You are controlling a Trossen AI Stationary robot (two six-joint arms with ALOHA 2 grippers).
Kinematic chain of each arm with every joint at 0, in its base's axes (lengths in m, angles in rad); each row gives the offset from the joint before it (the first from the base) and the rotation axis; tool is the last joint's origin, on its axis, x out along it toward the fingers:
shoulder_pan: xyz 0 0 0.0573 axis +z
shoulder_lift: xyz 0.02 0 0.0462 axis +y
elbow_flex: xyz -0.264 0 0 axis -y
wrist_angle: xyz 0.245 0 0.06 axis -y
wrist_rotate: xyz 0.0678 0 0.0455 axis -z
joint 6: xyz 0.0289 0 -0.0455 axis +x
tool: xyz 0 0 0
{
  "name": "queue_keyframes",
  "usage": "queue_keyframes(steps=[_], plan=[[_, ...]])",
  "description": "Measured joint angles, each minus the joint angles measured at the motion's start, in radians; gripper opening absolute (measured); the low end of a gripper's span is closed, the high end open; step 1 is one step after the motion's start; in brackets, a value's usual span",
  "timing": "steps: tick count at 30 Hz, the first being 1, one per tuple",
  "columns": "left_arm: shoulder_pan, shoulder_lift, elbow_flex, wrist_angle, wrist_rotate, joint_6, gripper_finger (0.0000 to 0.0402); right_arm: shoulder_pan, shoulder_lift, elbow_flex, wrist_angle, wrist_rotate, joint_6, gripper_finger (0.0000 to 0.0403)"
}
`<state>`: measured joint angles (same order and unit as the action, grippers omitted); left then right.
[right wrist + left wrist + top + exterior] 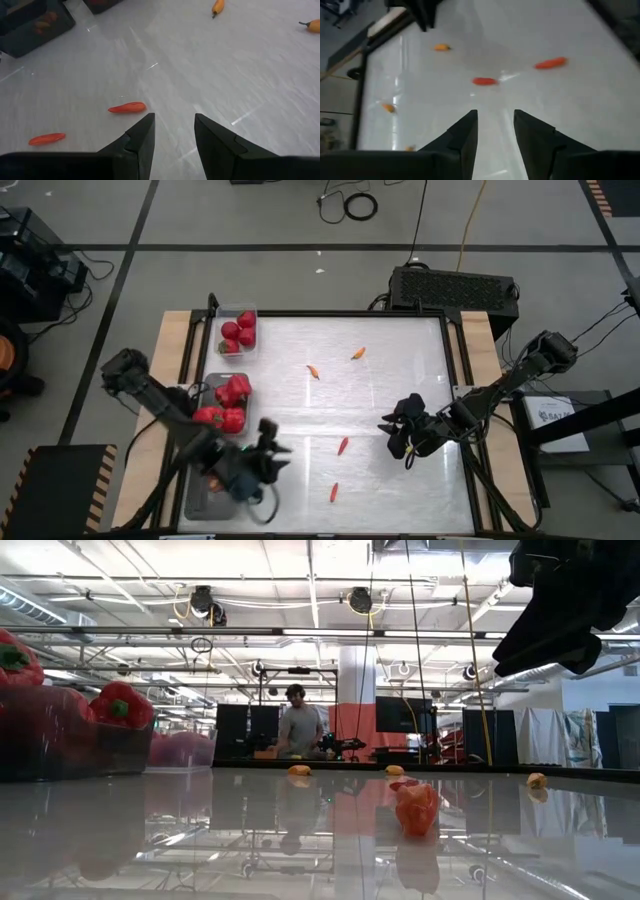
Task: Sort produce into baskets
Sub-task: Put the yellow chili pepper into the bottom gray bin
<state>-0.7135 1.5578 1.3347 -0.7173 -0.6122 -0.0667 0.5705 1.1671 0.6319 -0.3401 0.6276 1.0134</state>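
My right gripper [172, 145] hangs open near a chili [127, 107]; it's slim, could skid off the slick table [400, 470]. Left gripper [495, 142] open too.

Glossy white table [400, 380] – five chili peppers [343, 445] scattered mid-surface; three baskets [237, 330] along left edge.

Along the bench's [400, 340] left edge, a small clear plastic tray [237, 311] of round red tomatoes [238, 333] is sitting at the far corner, with a larger grey tray [208, 385] holding lumpy red bell peppers [226, 402] just nearer. Five slim chili peppers are lying apart mid-bench: three orange, two red.
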Motion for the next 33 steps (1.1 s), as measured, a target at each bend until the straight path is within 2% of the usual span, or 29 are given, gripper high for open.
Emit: queue_keyframes(steps=[7,14,18,21,27,33], plan=[[0.280,-0.001,-0.103,0.135,0.049,0.242,0.0135,0.000,0.000,0.000,0.000,0.002,-0.003,0.0130],[0.587,0.000,-0.274,0.359,0.276,0.342,0.0135,0.000,0.000,0.000,-0.001,0.004,-0.036,0.0130],[0.743,0.001,-0.337,0.497,0.294,0.437,0.0135,-0.007,0.000,0.000,-0.001,0.005,-0.055,0.0130],[0.844,0.020,-0.340,0.563,0.303,0.449,0.0135,-0.019,0.000,0.000,-0.001,0.006,-0.070,0.0130],[0.969,0.102,-0.336,0.622,0.541,0.555,0.0135,-0.043,0.000,0.001,-0.001,0.006,-0.112,0.0130],[1.017,0.225,-0.306,0.620,0.554,0.580,0.0135,-0.047,0.000,0.001,-0.005,0.005,-0.142,0.0130]])
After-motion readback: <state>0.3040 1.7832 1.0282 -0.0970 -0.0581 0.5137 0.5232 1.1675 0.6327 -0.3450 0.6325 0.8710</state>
